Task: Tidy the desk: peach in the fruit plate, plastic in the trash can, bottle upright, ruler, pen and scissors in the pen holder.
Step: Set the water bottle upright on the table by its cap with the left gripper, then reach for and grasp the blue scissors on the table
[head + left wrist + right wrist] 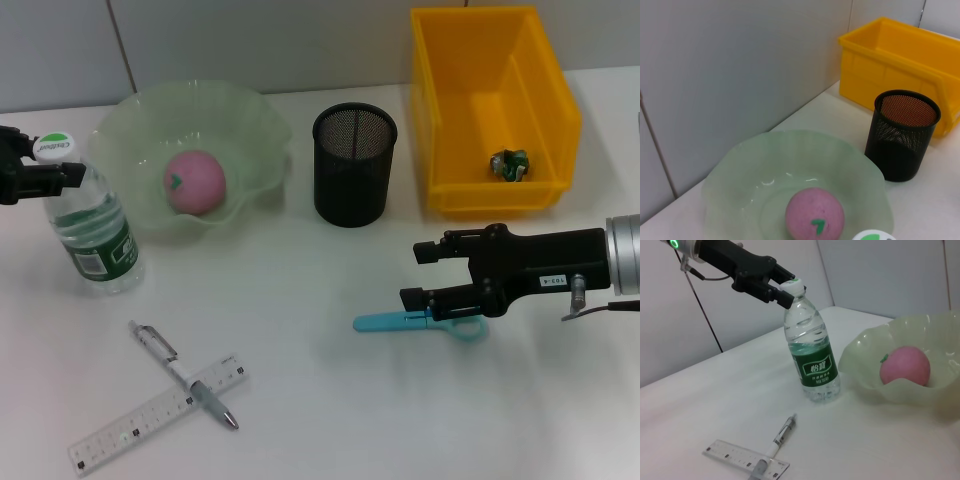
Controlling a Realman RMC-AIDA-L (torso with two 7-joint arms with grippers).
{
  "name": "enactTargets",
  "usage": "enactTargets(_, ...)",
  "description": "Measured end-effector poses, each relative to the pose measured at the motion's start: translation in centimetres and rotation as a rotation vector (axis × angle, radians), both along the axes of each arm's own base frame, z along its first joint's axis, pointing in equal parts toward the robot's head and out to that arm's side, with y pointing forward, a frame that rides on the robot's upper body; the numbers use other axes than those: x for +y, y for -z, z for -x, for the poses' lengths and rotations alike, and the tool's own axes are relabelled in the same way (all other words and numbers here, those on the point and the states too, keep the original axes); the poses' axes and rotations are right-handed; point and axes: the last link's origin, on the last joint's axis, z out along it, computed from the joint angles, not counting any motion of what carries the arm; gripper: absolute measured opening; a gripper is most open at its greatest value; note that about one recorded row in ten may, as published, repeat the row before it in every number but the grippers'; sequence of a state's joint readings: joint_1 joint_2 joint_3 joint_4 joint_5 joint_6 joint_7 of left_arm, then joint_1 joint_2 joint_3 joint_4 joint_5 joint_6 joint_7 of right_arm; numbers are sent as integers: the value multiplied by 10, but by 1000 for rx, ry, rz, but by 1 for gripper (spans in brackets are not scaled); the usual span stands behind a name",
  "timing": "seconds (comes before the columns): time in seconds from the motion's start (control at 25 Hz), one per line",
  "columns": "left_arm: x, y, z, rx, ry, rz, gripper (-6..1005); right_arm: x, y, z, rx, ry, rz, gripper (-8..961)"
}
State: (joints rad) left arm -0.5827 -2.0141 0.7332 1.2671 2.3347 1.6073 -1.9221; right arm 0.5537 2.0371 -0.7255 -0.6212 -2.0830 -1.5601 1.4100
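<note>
On the white counter [330, 300] the bottle [92, 225] stands upright at the far left, and the left pincer [40, 165] sits at its white cap, fingers on either side of the neck — whether they actually press on it cannot be told. Just right of the bottle is the pale green fruit plate [255, 130], with the pink peach [195, 182] resting in its hollow. Right of the plate stands the black mesh pen holder [354, 165]; nothing shows inside it from the head or left wrist view. At the far right is the yellow trash can [545, 110], holding a small crumpled piece of plastic [508, 165] on its floor. The right pincer [425, 275] reaches in from the right, low over the counter, its fingers parted one above the other; the lower finger lies right at the blue scissors [385, 322], which rest flat on the counter with their tip pointing left — contact cannot be told. At the near left the pen [180, 372] lies across the clear ruler [130, 428], the two forming a cross, well apart from both pincers.
</note>
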Motion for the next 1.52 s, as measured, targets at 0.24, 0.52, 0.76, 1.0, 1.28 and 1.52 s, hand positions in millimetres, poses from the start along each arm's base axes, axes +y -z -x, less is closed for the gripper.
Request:
enactTargets(0.24, 0, 1, 0, -4, -5, 1, 494, 0, 0, 0, 1, 1, -1, 765)
enactTargets(0.52, 0, 3, -1, -3, -5, 6, 498, 0, -1, 0, 3, 3, -3, 765)
enactTargets(0.76, -1, 3, -2, -2, -3, 10, 611, 0, -1, 0, 3, 4, -3, 765)
enactTargets(1.0, -1, 2, -2, -5, -1, 9, 768, 1, -1, 1, 3, 2, -3, 765)
enactTargets(1.28, -2, -3, -8, -60, 35, -8, 797, 2, -2, 1, 9, 5, -9, 765)
enactTargets(1.52, -11, -19, -18, -256, 116, -51, 796, 4, -5, 2, 34, 12, -33, 764)
